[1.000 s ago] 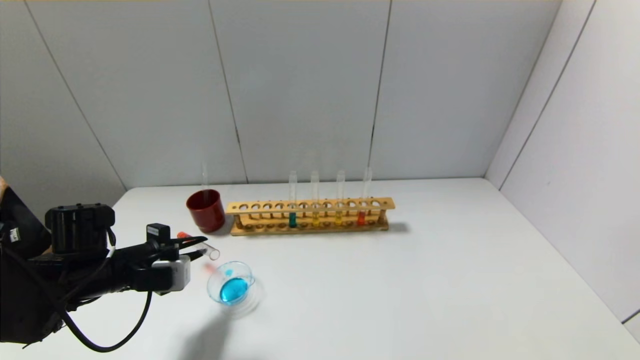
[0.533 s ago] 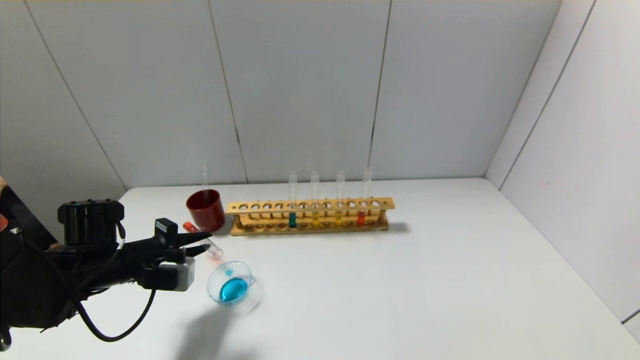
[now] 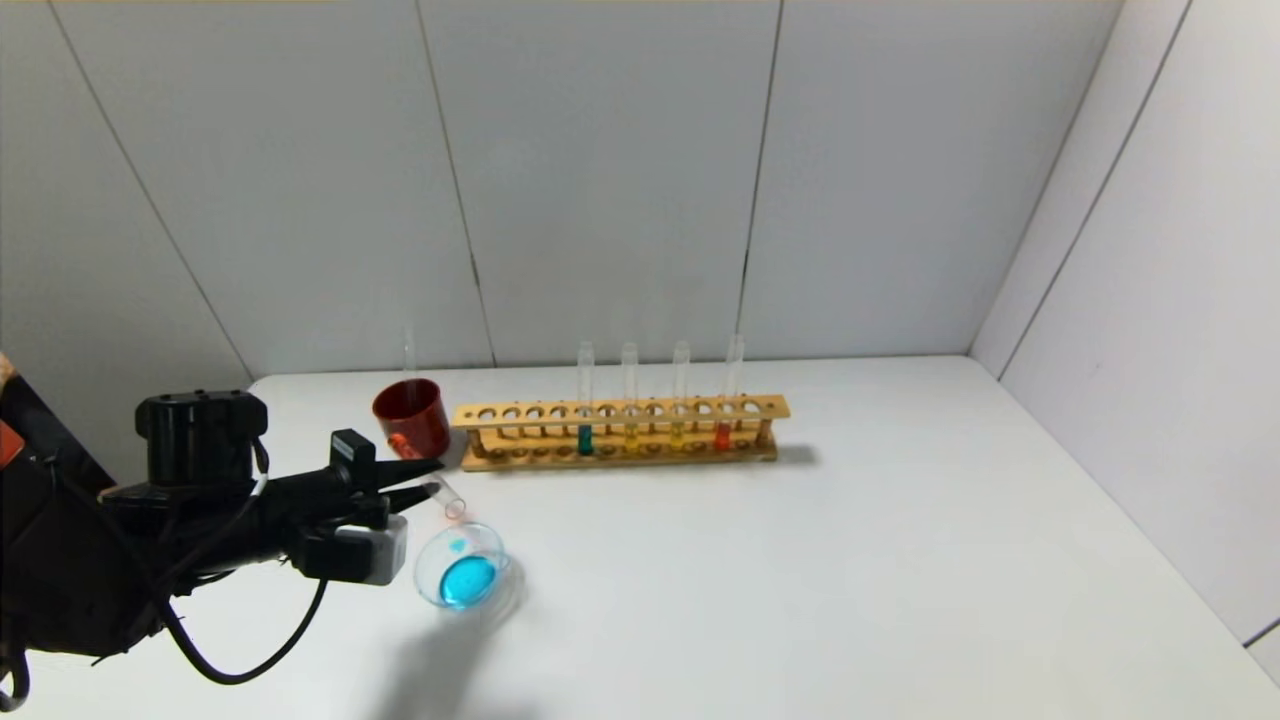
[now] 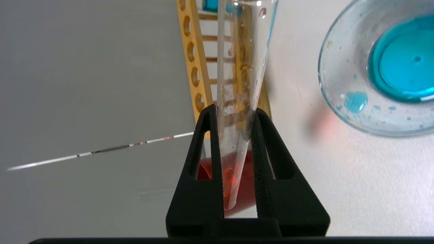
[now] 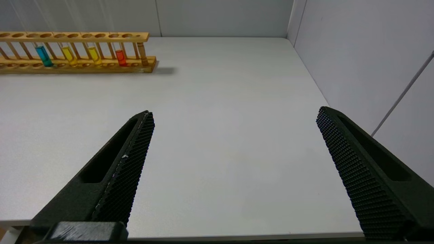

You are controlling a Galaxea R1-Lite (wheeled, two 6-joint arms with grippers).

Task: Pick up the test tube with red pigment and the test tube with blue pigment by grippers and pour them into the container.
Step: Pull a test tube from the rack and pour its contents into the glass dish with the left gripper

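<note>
Head view shows the left tool clamped on the test tube with red pigment, tilted above the container near the worktop's left edge. The right tool stands wide open, holding nothing.

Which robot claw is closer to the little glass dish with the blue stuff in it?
The left claw. It hangs just beside the glass dish, gripping a tilted tube whose mouth is over the rim. The right claw is open, over bare table far off.
</note>
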